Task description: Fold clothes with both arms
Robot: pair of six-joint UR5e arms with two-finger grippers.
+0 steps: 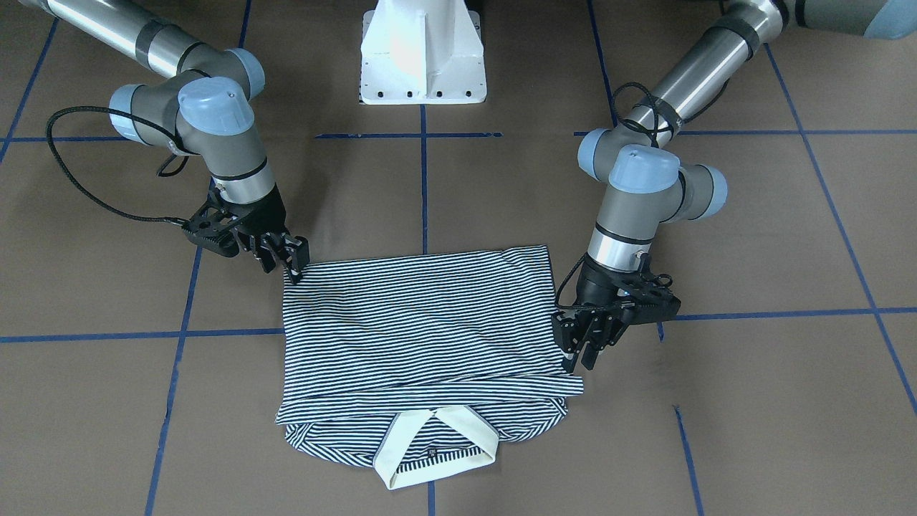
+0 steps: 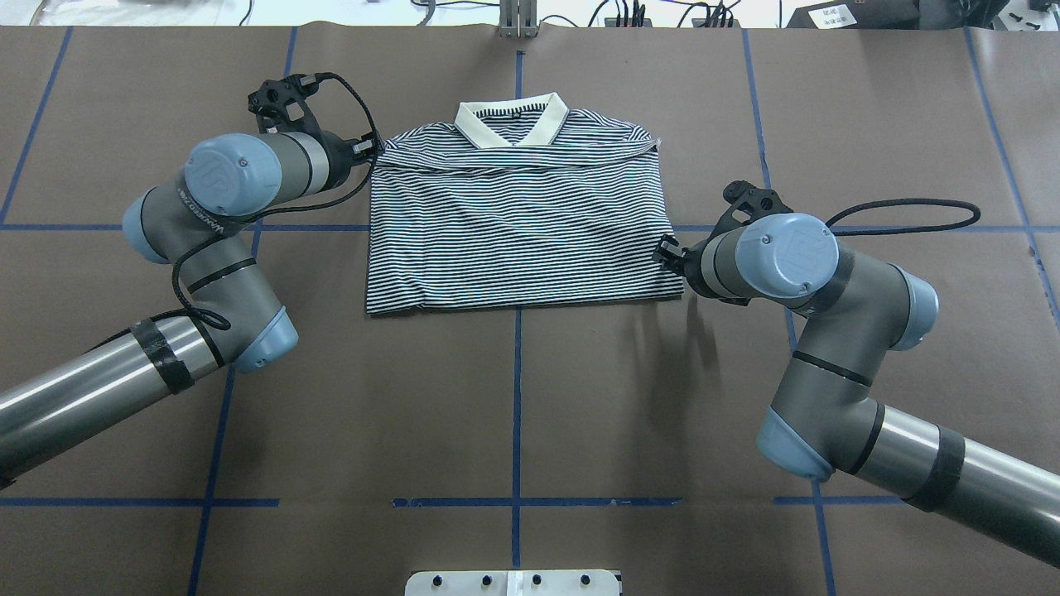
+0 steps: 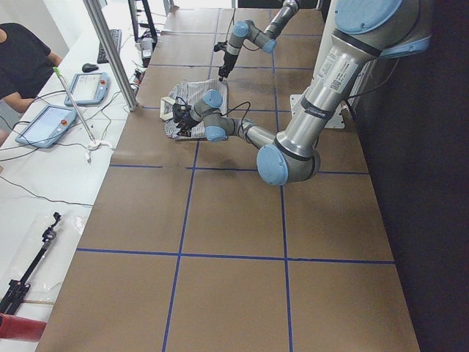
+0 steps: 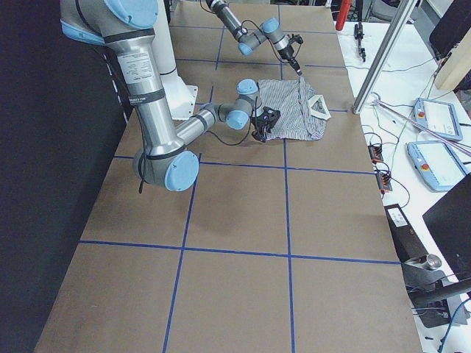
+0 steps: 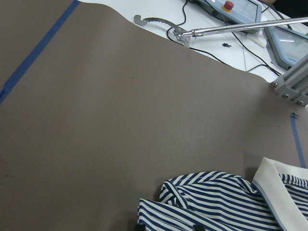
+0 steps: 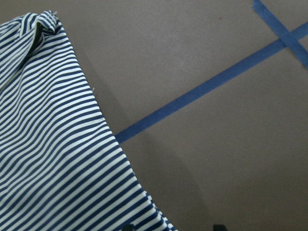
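Judging by how the polo shirt (image 2: 517,232) lies, the hem-up fold is done and a crosswise fold comes next. It rests flat in the middle of the table (image 2: 530,397), cream collar (image 2: 511,124) poking out at the far end. The right gripper (image 1: 290,264) is at the robot-side corner, tips spread astride the side edge. The left gripper (image 1: 580,355) meets the opposite edge near the shoulder; it is spread, not pinching. Next, each claw needs a sure pinch through all layers.
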